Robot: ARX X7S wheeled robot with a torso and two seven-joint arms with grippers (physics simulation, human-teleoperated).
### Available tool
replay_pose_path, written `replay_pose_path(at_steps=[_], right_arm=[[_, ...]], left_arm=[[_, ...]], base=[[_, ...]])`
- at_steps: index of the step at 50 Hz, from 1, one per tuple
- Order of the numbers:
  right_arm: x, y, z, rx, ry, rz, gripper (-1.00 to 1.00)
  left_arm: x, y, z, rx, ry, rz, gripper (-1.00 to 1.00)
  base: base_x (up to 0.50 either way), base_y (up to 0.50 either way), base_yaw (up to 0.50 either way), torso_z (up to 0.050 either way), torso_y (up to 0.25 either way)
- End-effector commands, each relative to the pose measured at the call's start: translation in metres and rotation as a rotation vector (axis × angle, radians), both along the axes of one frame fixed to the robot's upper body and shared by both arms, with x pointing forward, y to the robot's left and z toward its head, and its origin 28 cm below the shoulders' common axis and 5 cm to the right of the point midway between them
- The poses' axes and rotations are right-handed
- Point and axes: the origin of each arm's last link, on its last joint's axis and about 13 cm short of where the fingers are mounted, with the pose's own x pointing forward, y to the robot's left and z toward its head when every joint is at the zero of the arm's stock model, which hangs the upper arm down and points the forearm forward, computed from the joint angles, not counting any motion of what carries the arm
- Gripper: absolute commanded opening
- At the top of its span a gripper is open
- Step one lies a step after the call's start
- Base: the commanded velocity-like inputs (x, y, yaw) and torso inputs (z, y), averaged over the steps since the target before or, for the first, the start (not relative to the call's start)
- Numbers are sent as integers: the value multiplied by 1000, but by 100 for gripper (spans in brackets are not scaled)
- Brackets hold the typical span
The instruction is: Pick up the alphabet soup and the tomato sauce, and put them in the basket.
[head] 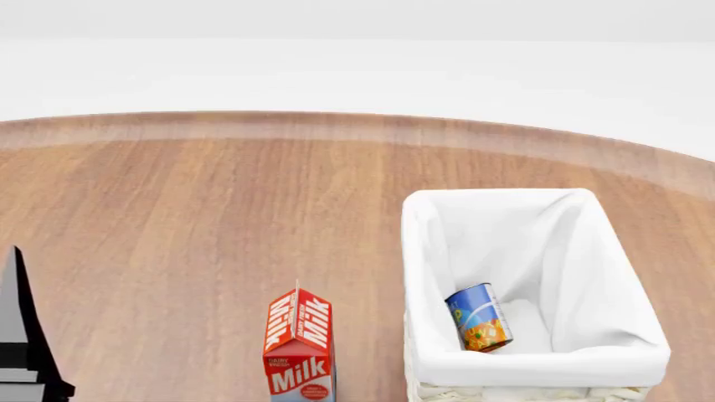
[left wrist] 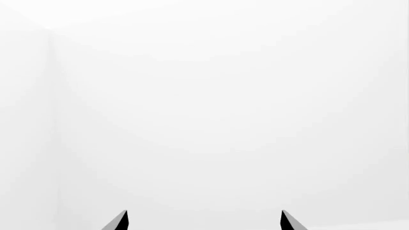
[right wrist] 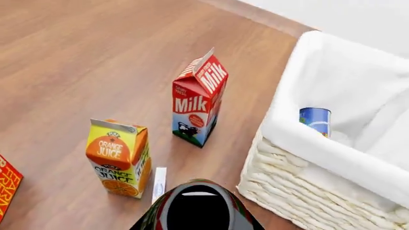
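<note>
From the head camera I see the basket [head: 525,285] at the near right of the wooden table [head: 201,218], with the alphabet soup [head: 480,317] lying tilted inside it against the left wall of the liner. The right wrist camera confirms the soup in the basket, its blue label showing just above the near rim. A milk carton [head: 298,345] stands upright just left of the basket, apart from it. In the right wrist camera an orange juice carton [right wrist: 119,157] stands nearer than the milk, and a red-and-orange box [right wrist: 7,186] shows at the frame edge. The tomato sauce [right wrist: 197,205] sits directly under the right wrist camera, red and green at its sides; I cannot tell whether the right claw is closed on it, though dark fingertips show on both sides of it. The left claw [left wrist: 203,221] stands open and holds nothing, its two dark fingertips [left wrist: 119,221] well apart against a blank white background.
</note>
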Motion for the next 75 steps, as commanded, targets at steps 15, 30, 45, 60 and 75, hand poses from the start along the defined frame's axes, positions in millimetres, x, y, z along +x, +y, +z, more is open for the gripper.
replay_pose_path(at_steps=[15,30,45,60,75], right_arm=[[47,-21,76,14,-261,-154,-100],[78,-28,87,13,-296,-237,-100],[129,-36,78,-22,-272,-328,-100],[179,-38,54,-31,-236,-383,-100],[209,-32,27,-6,-147,-426,-100]], left_arm=[[2,-1,0,3,3,-5,100],[2,-2,-1,4,5,-7,100],[2,-2,-1,3,6,-9,100],[3,-2,1,6,5,-11,100],[5,-1,-2,1,7,-12,100]], base=[[0,0,0,0,0],[0,0,0,0,0],[0,0,0,0,0],[0,0,0,0,1],[0,0,0,0,0]])
